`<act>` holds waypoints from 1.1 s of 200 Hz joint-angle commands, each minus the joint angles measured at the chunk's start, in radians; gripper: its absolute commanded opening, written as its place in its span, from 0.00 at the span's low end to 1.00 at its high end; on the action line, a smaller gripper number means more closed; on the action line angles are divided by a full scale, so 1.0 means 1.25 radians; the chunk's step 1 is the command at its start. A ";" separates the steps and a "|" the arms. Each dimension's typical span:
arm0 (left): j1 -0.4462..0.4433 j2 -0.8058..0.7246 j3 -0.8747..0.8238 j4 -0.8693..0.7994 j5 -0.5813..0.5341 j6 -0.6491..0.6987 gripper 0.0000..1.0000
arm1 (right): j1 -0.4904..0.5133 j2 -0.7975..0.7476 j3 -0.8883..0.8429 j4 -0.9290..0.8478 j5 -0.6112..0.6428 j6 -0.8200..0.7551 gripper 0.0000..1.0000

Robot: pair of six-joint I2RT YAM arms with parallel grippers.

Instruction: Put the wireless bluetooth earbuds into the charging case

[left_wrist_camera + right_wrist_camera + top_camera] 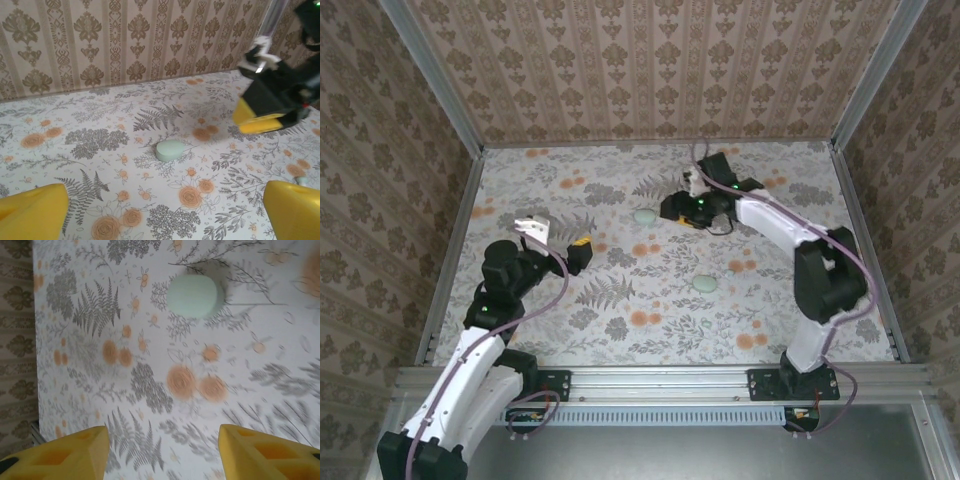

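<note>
Desk (544, 322): floral print surface, walled on three sides with patterned paper.

Charging case (645, 216): it lies flat on the desk in the far half, about midway between the left and right edges. From the left wrist camera it reads as a smooth mint pebble (170, 149), and the lid looks down as far as I can tell. From the right wrist camera I see it as a rounded mint shape (194, 295), ahead of the fingers and apart from them.

Second mint pebble (704, 284): similar shape, nearer the middle of the desk and a little toward the right edge, well apart from the first. I cannot tell what it is.

Right end effector (672, 210): it sits just to the right of the charging case without touching it. Its yellow fingers (65, 452) stand apart over bare print with nothing between them, so I note it as open and empty.

Left end effector (582, 250): it is in the left half of the desk, facing the charging case. Its yellow fingers (32, 212) sit at the two bottom corners of its camera view, spread wide with nothing held. The right end effector (260, 122) also shows there, beyond and to the right of the case.
</note>
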 commanded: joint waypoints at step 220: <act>-0.198 0.216 0.021 0.023 0.027 0.026 1.00 | 0.135 -0.072 -0.259 -0.193 0.342 -0.780 0.75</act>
